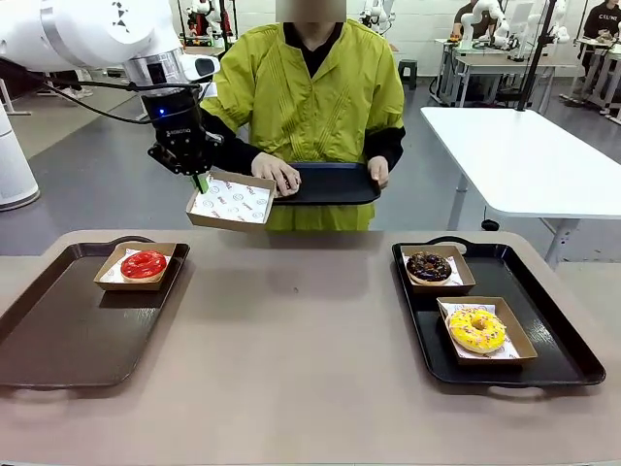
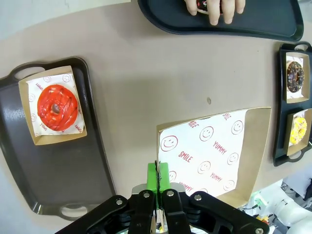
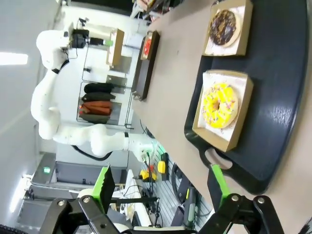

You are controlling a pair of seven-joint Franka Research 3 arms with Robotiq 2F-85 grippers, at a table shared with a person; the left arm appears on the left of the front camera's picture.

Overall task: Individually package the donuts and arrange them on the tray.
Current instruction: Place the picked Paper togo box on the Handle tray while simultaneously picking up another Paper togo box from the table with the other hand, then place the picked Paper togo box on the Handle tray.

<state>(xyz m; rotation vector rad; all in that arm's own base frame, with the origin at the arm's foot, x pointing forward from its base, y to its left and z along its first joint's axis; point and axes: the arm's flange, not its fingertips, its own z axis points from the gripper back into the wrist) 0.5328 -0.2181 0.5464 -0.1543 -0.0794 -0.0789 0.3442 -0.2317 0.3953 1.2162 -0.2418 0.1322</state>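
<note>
Your left gripper [image 2: 158, 181] is pinched tight on the edge of an empty cardboard box [image 2: 217, 148] lined with white printed paper, and holds it up in the air above the far edge of the table [image 1: 291, 330]. That box looks light and a bit bendy, so it may tip or sag from a one-edge hold. Your right gripper [image 3: 161, 187] is wide open and holds nothing; it hangs near the yellow donut [image 1: 476, 328]. Donuts are soft, and the frosting is sticky and smears, so take the box rim, not the donut. On the right tray [image 1: 563, 340] the yellow donut sits nearest, with the chocolate sprinkle donut [image 1: 428, 265] behind it. The red donut [image 1: 144, 263] sits in its box on the left tray [image 1: 58, 330]. Farther off, a person's hand [image 1: 277, 174] holds a black tray [image 1: 335, 184].
</note>
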